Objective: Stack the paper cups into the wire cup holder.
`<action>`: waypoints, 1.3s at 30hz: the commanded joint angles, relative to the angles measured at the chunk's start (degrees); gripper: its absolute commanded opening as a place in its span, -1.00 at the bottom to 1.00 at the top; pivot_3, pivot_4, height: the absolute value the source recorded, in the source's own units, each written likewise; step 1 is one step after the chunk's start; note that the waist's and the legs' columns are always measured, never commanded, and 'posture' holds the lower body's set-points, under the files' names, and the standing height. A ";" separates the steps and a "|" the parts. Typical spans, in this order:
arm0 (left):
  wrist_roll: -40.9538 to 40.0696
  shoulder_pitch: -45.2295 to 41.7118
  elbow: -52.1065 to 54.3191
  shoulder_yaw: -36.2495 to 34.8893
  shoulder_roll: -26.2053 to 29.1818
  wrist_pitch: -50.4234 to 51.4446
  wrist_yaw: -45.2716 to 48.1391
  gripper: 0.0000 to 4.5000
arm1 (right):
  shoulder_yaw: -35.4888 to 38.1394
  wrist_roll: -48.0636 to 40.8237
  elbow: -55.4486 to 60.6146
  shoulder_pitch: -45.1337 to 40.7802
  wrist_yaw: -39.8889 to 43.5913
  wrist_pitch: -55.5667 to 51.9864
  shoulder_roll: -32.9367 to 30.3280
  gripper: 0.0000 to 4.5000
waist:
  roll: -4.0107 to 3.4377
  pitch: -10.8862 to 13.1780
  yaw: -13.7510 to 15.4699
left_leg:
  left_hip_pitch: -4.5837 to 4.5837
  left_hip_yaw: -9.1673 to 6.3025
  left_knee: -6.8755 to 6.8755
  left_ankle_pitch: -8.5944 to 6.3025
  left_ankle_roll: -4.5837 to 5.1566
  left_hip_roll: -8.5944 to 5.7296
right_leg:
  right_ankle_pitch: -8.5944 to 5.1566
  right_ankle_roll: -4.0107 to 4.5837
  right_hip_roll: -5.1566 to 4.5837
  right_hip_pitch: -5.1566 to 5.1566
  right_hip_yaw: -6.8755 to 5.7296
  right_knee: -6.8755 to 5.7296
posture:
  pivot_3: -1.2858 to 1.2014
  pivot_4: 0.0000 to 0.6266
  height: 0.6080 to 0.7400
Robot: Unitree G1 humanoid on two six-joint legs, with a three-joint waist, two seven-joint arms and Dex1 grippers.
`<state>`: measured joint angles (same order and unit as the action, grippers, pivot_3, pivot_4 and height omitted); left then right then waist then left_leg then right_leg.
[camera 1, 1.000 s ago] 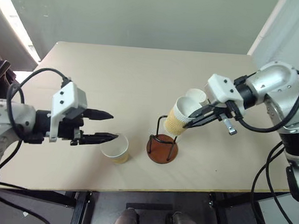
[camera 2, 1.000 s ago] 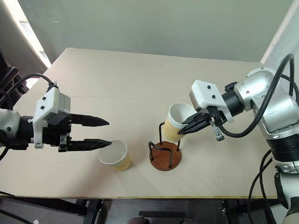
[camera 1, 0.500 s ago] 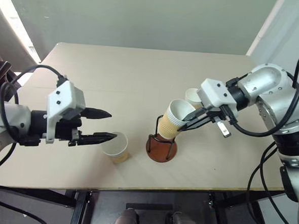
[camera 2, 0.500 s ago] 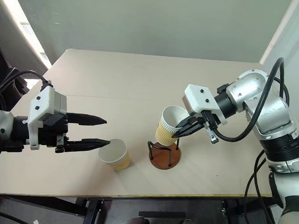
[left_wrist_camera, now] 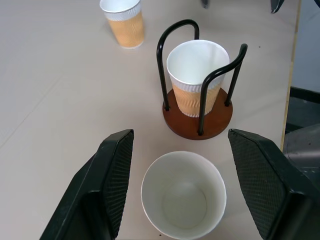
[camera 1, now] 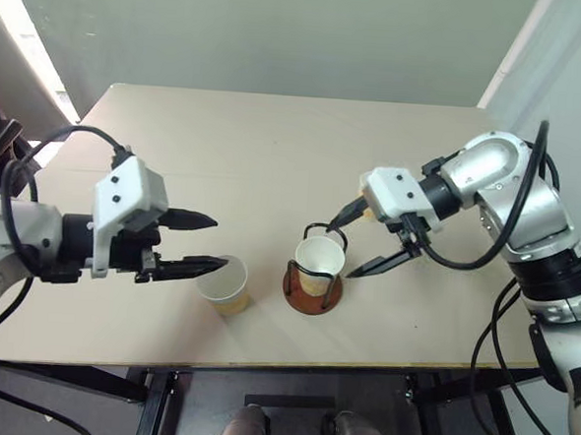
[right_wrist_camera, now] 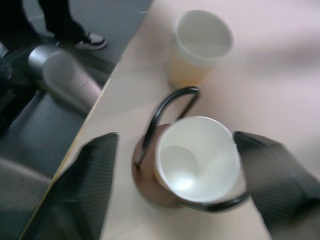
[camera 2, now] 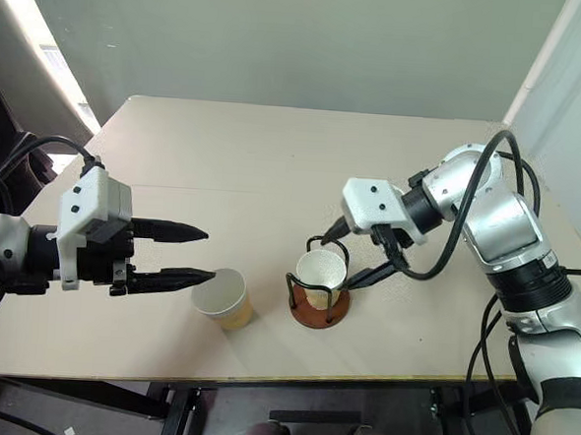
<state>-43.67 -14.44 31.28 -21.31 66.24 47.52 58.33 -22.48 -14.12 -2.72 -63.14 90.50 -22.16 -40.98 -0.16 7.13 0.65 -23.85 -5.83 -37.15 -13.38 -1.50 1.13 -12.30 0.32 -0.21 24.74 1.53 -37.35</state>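
Ribbed and tan outside, one paper cup [left_wrist_camera: 197, 77] stands white-rimmed.

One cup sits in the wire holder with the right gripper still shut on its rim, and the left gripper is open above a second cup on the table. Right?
Not quite. The right gripper is open, its fingers apart on either side of the cup in the wire cup holder, as the left eye view shows. The rest holds: the left gripper is open above the second cup.
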 commanded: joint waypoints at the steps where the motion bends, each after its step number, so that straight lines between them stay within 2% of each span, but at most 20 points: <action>1: 1.75 -3.16 -0.87 1.27 -0.44 -2.12 -2.36 0.44 | 3.72 5.90 -12.24 -5.79 -7.82 6.40 1.19 0.65 | 0.00 0.00 0.03 | -0.02 -0.01 0.01 0.03 -0.04 0.00 | 0.03 0.05 0.00 0.05 0.00 -0.02 | 0.03 -0.52 1.00; 3: 3.50 -4.98 -2.12 3.28 -1.20 -2.84 -4.26 0.44 | 3.23 9.85 -20.61 -8.00 -12.54 10.04 2.30 0.65 | 0.01 0.00 0.07 | 0.03 -0.04 0.02 0.06 -0.04 0.00 | 0.04 0.08 -0.02 0.05 0.00 -0.10 | 0.03 -0.52 1.00; 8: 7.04 -9.83 -5.11 7.86 -4.49 -3.78 -9.00 0.44 | 0.97 17.90 -36.84 -9.79 -17.84 20.25 3.49 0.65 | -0.01 0.00 0.27 | 0.04 -0.08 0.04 0.07 -0.05 0.01 | 0.07 0.11 -0.06 0.11 -0.01 -0.26 | 0.03 -0.52 1.00; 9: 7.96 -10.61 -5.55 8.99 -5.07 -4.19 -9.43 0.44 | 0.43 19.90 -40.35 -10.25 -20.16 22.62 4.21 0.65 | 0.00 0.01 0.27 | 0.02 -0.07 0.05 0.07 -0.06 0.01 | 0.22 -0.14 -0.07 0.16 -0.01 -0.30 | 0.03 -0.52 1.00; 13: 12.79 -15.11 -9.06 14.08 -8.87 -5.93 -12.71 0.44 | 0.66 24.07 -53.25 -12.83 -27.44 26.66 9.06 0.65 | -0.03 0.02 0.15 | -0.01 -0.06 0.09 0.02 -0.18 0.04 | 0.30 -0.27 -0.06 0.39 0.00 -0.48 | 0.03 -0.52 1.00; 15: 13.86 -17.62 -11.21 15.32 -10.91 -5.41 -14.18 0.44 | -0.13 26.59 -56.90 -13.53 -29.24 29.32 10.24 0.65 | -0.06 0.04 0.17 | -0.08 -0.03 0.13 0.05 -0.26 0.08 | 0.30 -0.27 -0.04 0.51 -0.01 -0.55 | 0.03 -0.52 1.00; 22: 13.55 -18.50 -8.52 16.34 -10.94 -3.94 -12.48 0.44 | 0.43 29.40 -64.61 -14.11 -32.16 31.06 13.97 0.65 | -0.07 0.04 0.18 | -0.21 0.04 0.25 0.08 -0.49 0.24 | 0.29 -0.26 0.04 0.66 -0.05 -0.48 | 0.03 -0.52 1.00; 26: 13.42 -17.40 -7.56 15.41 -9.90 -3.26 -11.64 0.44 | 0.01 31.85 -66.61 -13.52 -35.11 32.44 14.53 0.25 | -0.07 0.04 0.19 | -0.22 0.06 0.23 0.05 -0.52 0.24 | 0.29 -0.26 0.03 0.65 -0.05 -0.48 | 0.03 -0.52 1.00; 33: 13.73 -17.28 -6.82 15.44 -8.80 -2.74 -10.87 0.44 | 1.13 32.90 -67.82 -13.28 -35.85 33.05 15.08 -0.91 | -0.07 0.05 0.17 | -0.19 0.07 0.21 0.07 -0.52 0.28 | 0.29 -0.25 0.04 0.65 -0.06 -0.57 | 0.03 -0.52 1.00; 34: 13.75 -17.26 -6.79 15.45 -8.80 -2.75 -10.85 0.44 | 1.51 32.60 -67.67 -13.56 -35.53 33.11 14.93 -0.98 | -0.07 0.05 0.17 | -0.19 0.07 0.21 0.08 -0.52 0.28 | 0.29 -0.25 0.04 0.65 -0.06 -0.58 | 0.03 -0.52 1.00; 37: 13.98 -17.47 -7.12 15.54 -8.78 -3.06 -10.64 0.44 | 3.00 31.18 -66.30 -14.64 -32.73 33.91 13.81 -0.98 | -0.07 0.05 0.16 | -0.19 0.07 0.20 0.09 -0.53 0.28 | 0.29 -0.25 0.04 0.65 -0.06 -0.59 | 0.03 -0.52 1.00; 39: 13.65 -17.88 -7.39 15.41 -9.07 -3.31 -10.27 0.44 | 4.72 29.02 -63.46 -15.71 -27.23 34.38 12.13 -0.98 | -0.08 0.05 0.20 | -0.20 0.07 0.20 0.09 -0.53 0.28 | 0.29 -0.25 0.03 0.65 -0.06 -0.58 | 0.03 -0.52 1.00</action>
<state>-29.84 -31.28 22.73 -4.13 56.77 45.01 47.56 -20.39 17.27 -69.46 -75.45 60.14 11.09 -27.19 -0.24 7.18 0.85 -24.07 -5.74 -36.95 -13.30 -2.03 1.41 -12.01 0.08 -0.18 25.40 1.48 -37.92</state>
